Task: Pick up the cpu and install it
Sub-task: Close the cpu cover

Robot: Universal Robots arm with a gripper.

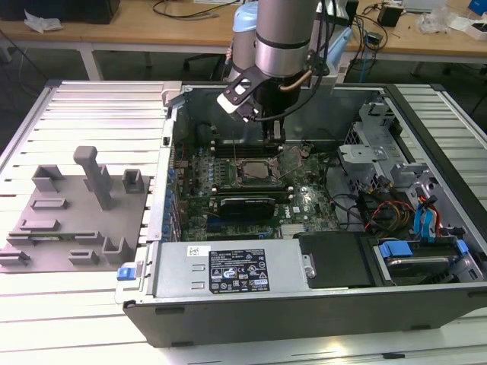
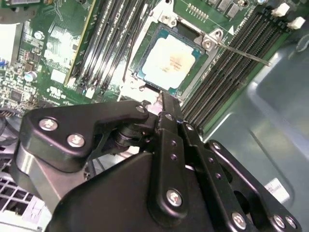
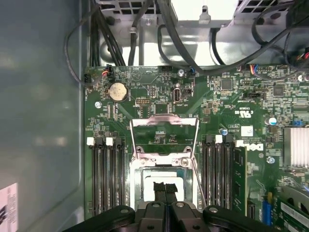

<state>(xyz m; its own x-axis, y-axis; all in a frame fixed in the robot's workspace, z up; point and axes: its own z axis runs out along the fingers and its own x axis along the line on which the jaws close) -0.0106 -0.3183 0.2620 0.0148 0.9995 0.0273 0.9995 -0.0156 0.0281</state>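
Note:
The cpu [image 2: 169, 63], a small square chip with a silver-grey top, lies flat in the motherboard socket [image 2: 207, 43] inside the open computer case. It also shows in the exterior view [image 1: 257, 173] and, partly hidden behind the fingers, in the first wrist view [image 3: 147, 188]. My gripper [image 2: 163, 96] hangs just above the socket's near edge, its fingers pressed together with nothing between them. The exterior view has the gripper [image 1: 274, 141] just behind the socket. In the first wrist view the gripper [image 3: 165, 186] covers the chip's middle. The socket's load plate [image 3: 164, 137] stands flipped open.
Memory slots [image 2: 227, 63] flank the socket on both sides, and a thin lever [image 2: 241, 50] sticks out beside it. A grey fixture plate [image 1: 68, 213] lies at the exterior view's left. The power supply [image 1: 228, 270], drive bays [image 1: 426, 228] and cables [image 3: 193, 48] crowd the case.

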